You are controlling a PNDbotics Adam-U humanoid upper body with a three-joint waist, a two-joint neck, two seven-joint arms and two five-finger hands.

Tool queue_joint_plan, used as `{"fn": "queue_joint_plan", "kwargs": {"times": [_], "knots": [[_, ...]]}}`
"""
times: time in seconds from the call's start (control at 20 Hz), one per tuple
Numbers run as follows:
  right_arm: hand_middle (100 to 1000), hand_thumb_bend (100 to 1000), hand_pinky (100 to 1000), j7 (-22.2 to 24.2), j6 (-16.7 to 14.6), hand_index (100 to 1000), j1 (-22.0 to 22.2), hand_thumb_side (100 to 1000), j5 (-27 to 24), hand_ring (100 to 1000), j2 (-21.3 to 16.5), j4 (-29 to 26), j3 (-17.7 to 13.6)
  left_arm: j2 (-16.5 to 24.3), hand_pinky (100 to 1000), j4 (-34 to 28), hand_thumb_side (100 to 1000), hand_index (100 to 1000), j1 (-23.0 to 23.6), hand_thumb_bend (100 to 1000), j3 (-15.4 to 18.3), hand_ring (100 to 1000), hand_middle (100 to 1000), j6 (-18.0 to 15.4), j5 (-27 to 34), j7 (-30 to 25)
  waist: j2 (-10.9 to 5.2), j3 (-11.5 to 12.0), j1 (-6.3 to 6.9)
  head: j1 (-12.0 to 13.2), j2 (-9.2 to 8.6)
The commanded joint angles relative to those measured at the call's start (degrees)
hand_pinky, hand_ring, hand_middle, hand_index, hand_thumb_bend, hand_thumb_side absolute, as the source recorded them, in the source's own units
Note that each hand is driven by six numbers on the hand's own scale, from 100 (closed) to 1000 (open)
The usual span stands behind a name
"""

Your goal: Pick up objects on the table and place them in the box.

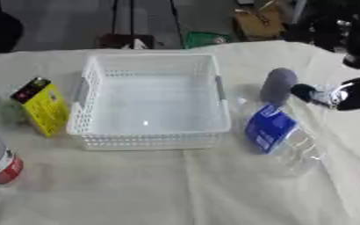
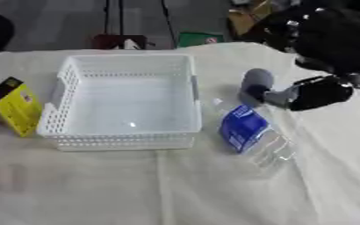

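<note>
A white mesh basket [image 1: 149,140] stands in the middle of the cloth-covered table with nothing inside. Right of it lies a clear plastic bottle [image 1: 294,147] with a blue label [image 1: 269,127]. Just behind the bottle a grey rounded object [image 1: 278,85] stands upright. My black right hand [image 2: 318,93] comes in from the right well above the table, open, its fingertips [image 2: 274,95] higher than the grey object and nearer the camera. A yellow box [image 1: 43,105] stands left of the basket. A red and white can [image 1: 0,165] sits at the lower left edge. My left hand does not show.
A pale greenish blurred thing [image 1: 10,110] sits behind the yellow box. The cream cloth [image 1: 183,189] covers the table, with a crease running forward from the basket. Beyond the far edge lie floor clutter, a green item [image 1: 206,39] and a cardboard box [image 1: 258,22].
</note>
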Motion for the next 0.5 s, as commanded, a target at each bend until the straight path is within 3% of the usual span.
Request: {"fn": "queue_joint_plan", "kwargs": {"times": [0.05, 0.25, 0.5], "knots": [[845, 502, 874, 1.5, 3.0, 968, 0.6, 1000, -1.9, 888, 0.6, -0.3, -0.6, 0.5, 954, -0.9, 763, 1000, -0.6, 100, 0.3, 1000, 1000, 0.0, 0.4, -0.2, -0.84, -0.1, -0.24, -0.2, -0.40], [827, 502, 867, 5.0, 8.3, 959, 4.0, 1000, -2.0, 874, 6.0, -1.1, -1.2, 0.6, 954, -0.9, 761, 1000, -0.6, 100, 0.3, 1000, 1000, 0.1, 0.3, -0.1, -1.28, -0.4, -0.76, 0.1, -0.03], [806, 439, 857, 6.1, 10.0, 948, 8.4, 1000, 2.3, 850, 10.9, -2.9, -3.5, 0.7, 954, -0.9, 758, 1000, -0.2, 100, 0.6, 1000, 1000, 0.3, 0.2, 0.1, -1.73, -0.9, -1.39, 0.7, 0.52]]}}
